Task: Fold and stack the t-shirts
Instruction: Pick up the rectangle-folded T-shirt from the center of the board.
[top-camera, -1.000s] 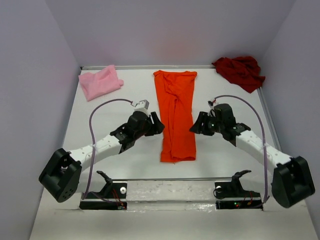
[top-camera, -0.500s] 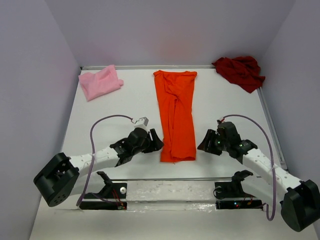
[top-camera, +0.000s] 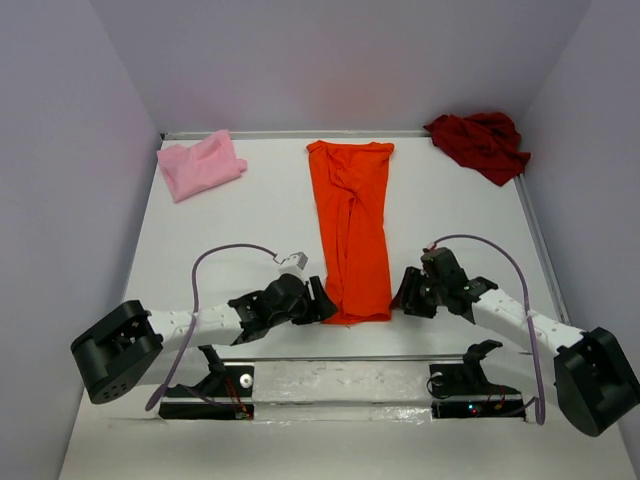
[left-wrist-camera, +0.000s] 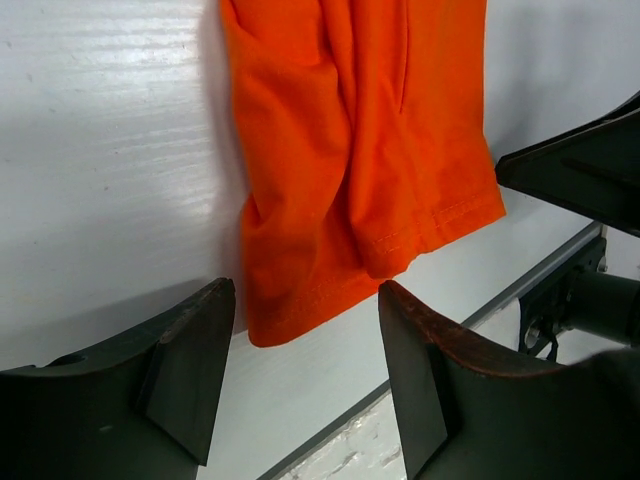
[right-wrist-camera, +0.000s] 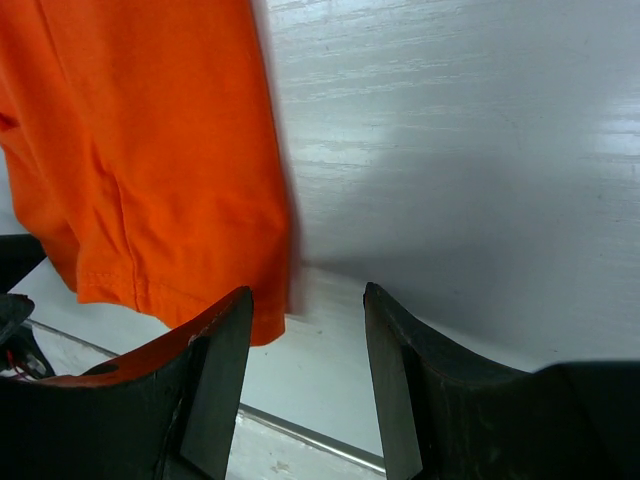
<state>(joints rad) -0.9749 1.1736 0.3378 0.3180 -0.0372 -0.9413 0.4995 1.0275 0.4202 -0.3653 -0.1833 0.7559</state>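
The bright orange t-shirt (top-camera: 352, 230) lies folded in a long strip down the middle of the table, hem toward the arms. My left gripper (top-camera: 322, 300) is open, low beside the hem's left corner (left-wrist-camera: 270, 320). My right gripper (top-camera: 403, 293) is open, low beside the hem's right corner (right-wrist-camera: 262, 315). Both hold nothing. The light pink t-shirt (top-camera: 198, 165) lies bunched at the back left. The dark red t-shirt (top-camera: 480, 143) lies crumpled at the back right.
The table's near edge with a metal strip (top-camera: 340, 358) runs just below the hem. Walls enclose the table on the left, back and right. The right gripper's finger shows at the right of the left wrist view (left-wrist-camera: 580, 170).
Both grippers have moved toward the near edge, from beside the middle of the orange shirt down to its hem corners. The shirts have not moved.
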